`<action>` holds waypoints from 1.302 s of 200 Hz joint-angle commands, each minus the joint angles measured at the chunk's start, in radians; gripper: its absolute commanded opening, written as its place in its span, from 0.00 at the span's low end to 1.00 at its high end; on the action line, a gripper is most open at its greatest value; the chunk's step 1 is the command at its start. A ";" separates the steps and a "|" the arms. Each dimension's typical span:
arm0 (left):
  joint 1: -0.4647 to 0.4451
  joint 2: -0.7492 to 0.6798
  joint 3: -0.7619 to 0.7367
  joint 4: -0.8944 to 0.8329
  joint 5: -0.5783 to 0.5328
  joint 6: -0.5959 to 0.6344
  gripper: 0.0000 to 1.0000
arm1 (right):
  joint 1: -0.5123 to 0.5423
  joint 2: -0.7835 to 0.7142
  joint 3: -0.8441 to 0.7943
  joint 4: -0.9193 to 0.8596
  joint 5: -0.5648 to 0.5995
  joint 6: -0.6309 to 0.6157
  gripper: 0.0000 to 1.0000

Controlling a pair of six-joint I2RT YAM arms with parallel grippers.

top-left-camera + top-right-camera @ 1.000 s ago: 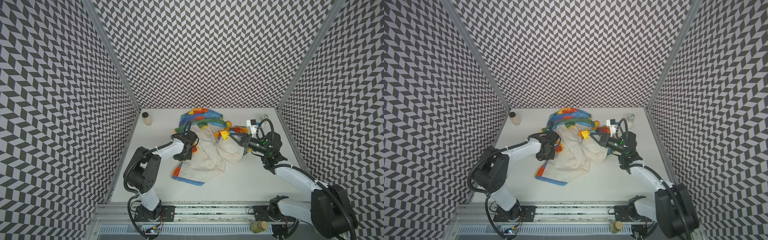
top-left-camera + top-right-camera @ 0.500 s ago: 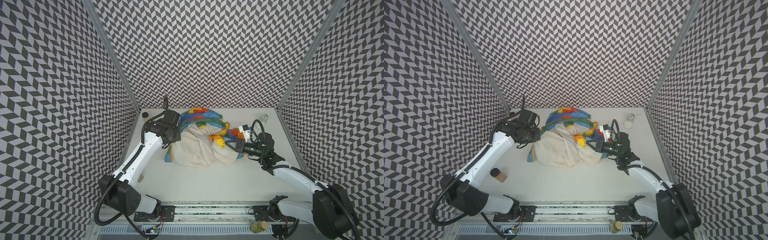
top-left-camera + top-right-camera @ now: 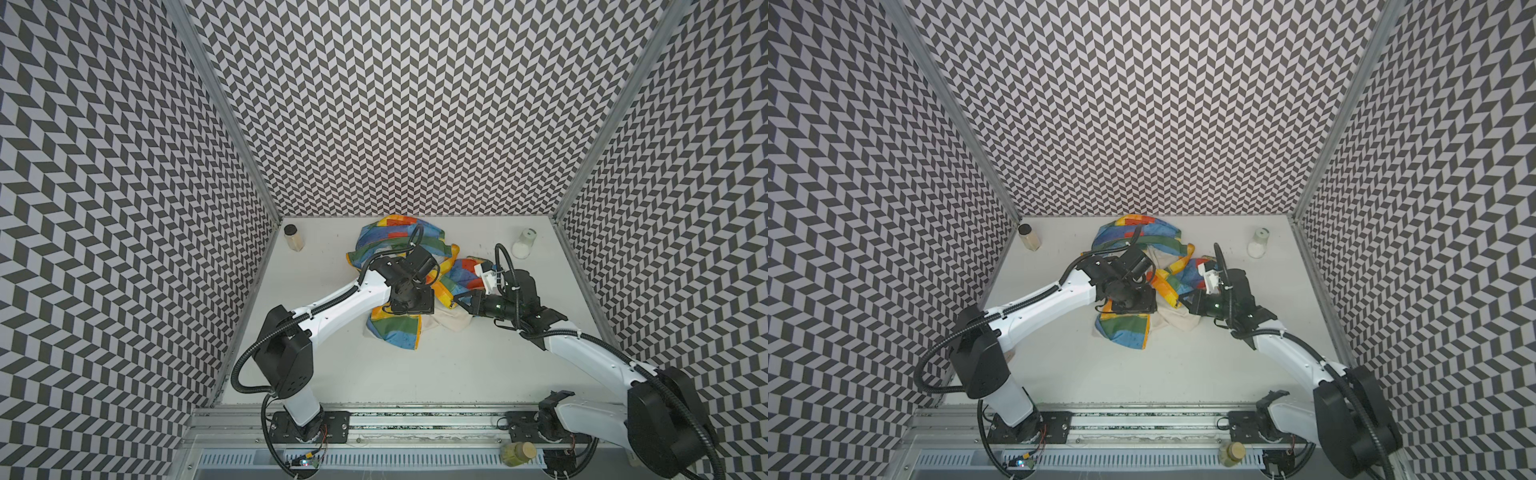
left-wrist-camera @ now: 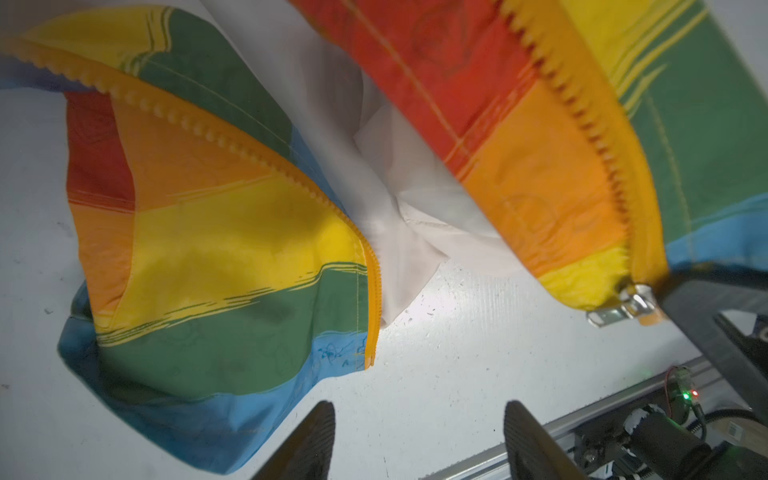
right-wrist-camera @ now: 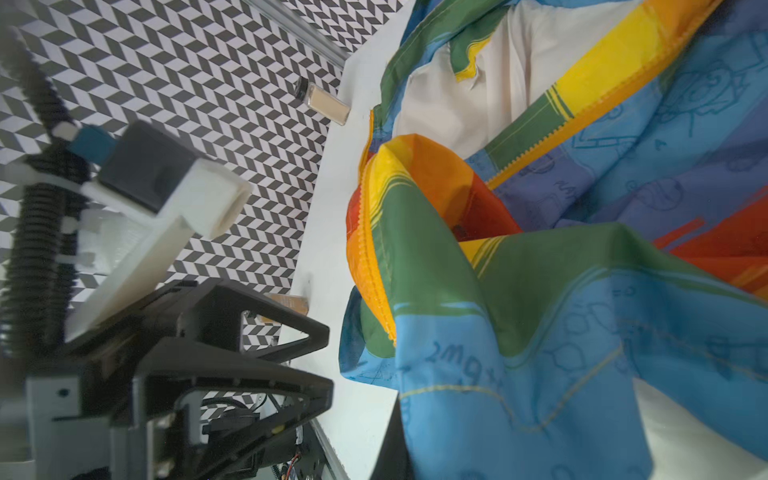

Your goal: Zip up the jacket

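Observation:
The jacket (image 3: 395, 332) (image 3: 1125, 332) lies crumpled mid-table, rainbow side up with cream lining showing. My left gripper (image 4: 419, 436) hovers open over bare table beside the jacket's front edge, nothing between its fingers (image 4: 316, 436). Close to it ends one orange-yellow zipper strip (image 4: 370, 349). The other strip ends in a metal slider (image 4: 623, 305), where my right gripper (image 3: 455, 300) (image 3: 1183, 300) is shut on the jacket's edge. In the right wrist view, blue fabric (image 5: 519, 395) drapes over its jaws. In both top views the left gripper (image 3: 409, 307) (image 3: 1133, 305) sits above the jacket's middle.
A jar of beige contents (image 3: 293, 239) (image 5: 324, 102) stands at the back left corner. At the back right stands a white bottle (image 3: 524, 244). Another small jar (image 3: 517, 453) rests on the front rail. Patterned walls close in three sides.
My left gripper carried the jacket's left edge up and over, then opened and let go; it now sits over the jacket's middle. A rainbow panel now lies at the front. The right gripper kept its grip.

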 commanded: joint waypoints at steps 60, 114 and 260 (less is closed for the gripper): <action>0.059 -0.486 -0.646 0.574 0.171 -0.438 0.64 | -0.001 -0.026 0.013 -0.023 0.009 -0.019 0.00; -0.054 -0.582 -0.920 0.792 0.032 -0.611 0.70 | -0.001 -0.038 0.020 -0.027 -0.003 0.001 0.00; 0.014 -0.387 -1.061 1.027 0.058 -0.366 0.65 | -0.001 -0.080 0.035 -0.078 0.005 0.007 0.00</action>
